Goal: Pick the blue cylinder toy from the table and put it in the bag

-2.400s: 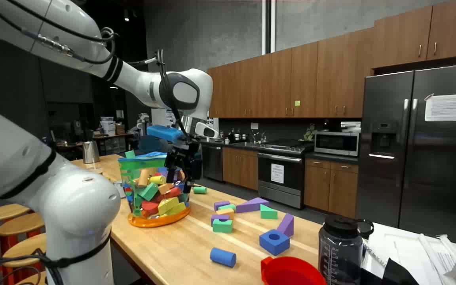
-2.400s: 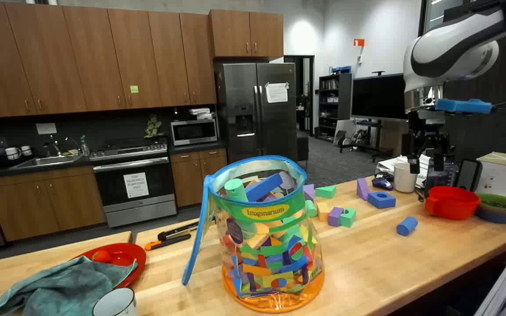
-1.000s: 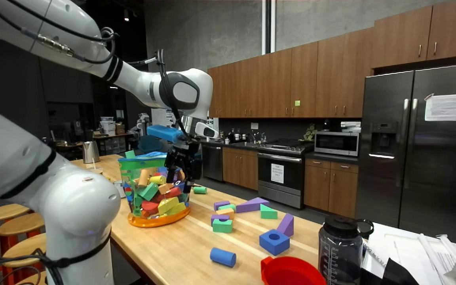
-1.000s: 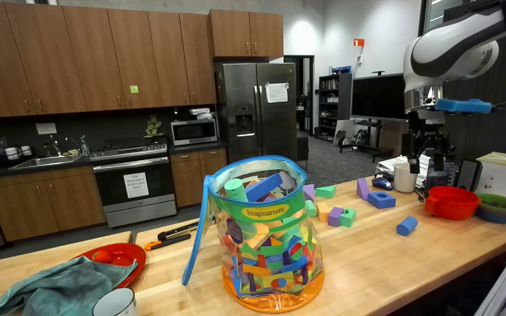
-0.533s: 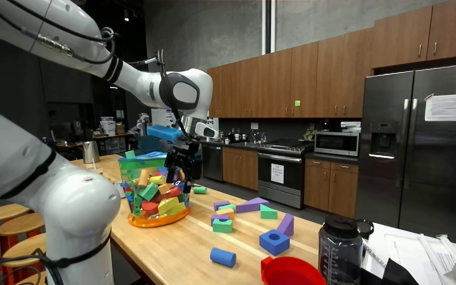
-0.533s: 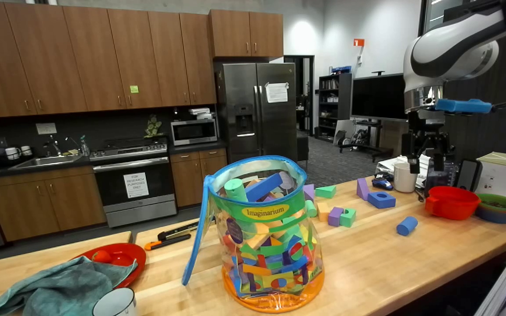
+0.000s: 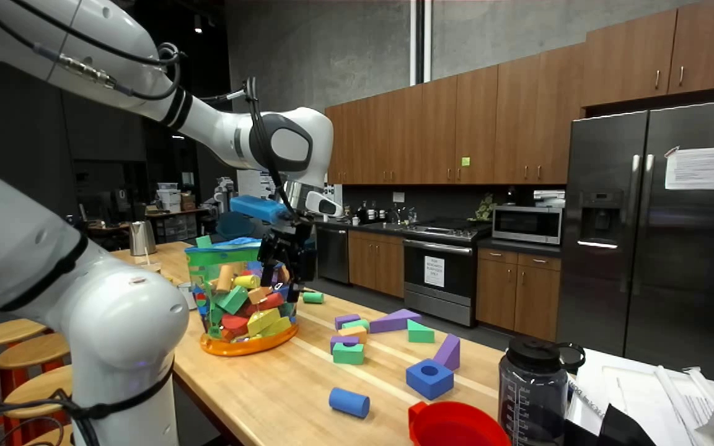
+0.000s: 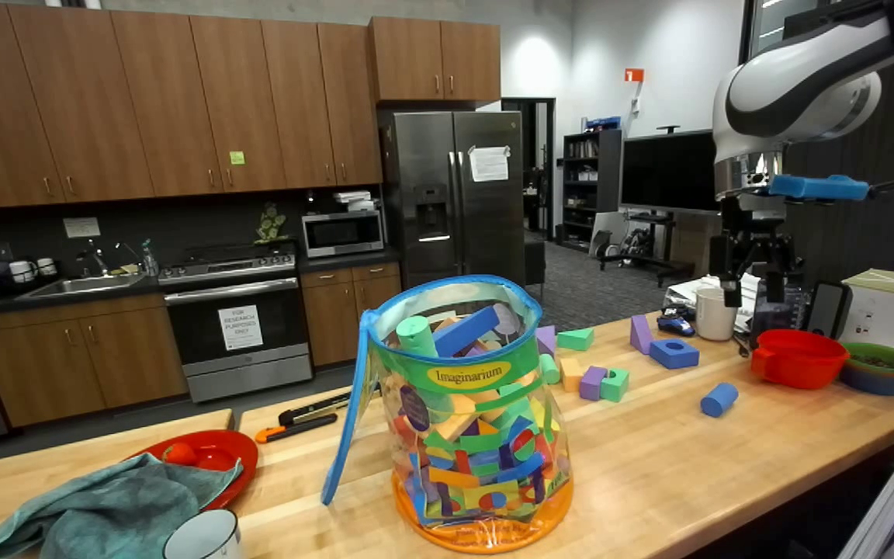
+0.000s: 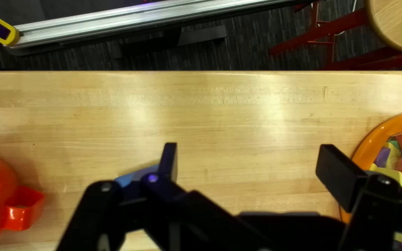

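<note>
The blue cylinder toy (image 7: 349, 402) lies on its side on the wooden table, also seen in an exterior view (image 8: 719, 400). In the wrist view the blue cylinder toy (image 9: 126, 178) is at lower left, mostly hidden behind one finger. The bag (image 8: 469, 376) is see-through with a green band and orange base, stands upright, open at the top and full of blocks. Its orange base shows in the wrist view (image 9: 365, 150) at the right. My gripper (image 9: 248, 158) is open and empty, pointing down, raised above the table between cylinder and bag; it also shows in an exterior view (image 8: 753, 297).
A red bowl (image 7: 459, 427) is near the cylinder. A blue block with a hole (image 7: 429, 379), purple wedges (image 7: 449, 352) and green blocks (image 7: 348, 354) lie on the table. A dark bottle (image 7: 532, 390) and a white mug (image 8: 715, 314) stand near the far end.
</note>
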`<act>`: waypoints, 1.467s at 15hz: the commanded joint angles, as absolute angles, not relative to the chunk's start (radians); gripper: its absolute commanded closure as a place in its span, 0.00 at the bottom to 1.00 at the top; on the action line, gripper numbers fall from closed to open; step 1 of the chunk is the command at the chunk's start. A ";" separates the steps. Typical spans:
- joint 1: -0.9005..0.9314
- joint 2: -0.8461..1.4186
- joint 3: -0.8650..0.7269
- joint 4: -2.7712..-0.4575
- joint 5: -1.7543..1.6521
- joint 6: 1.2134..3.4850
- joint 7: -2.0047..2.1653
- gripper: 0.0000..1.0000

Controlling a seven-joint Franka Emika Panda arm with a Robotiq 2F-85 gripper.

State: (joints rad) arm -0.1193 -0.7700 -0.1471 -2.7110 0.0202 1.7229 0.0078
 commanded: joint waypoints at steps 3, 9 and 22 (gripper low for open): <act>-0.130 -0.768 -0.138 -2.708 0.026 1.720 0.002 0.00; -0.127 -0.753 -0.144 -2.685 0.059 1.722 0.014 0.00; -0.224 -0.635 -0.133 -2.748 -0.026 2.135 0.048 0.00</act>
State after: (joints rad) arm -0.1867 -0.6748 -0.1469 -2.7333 0.0252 2.0507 0.0213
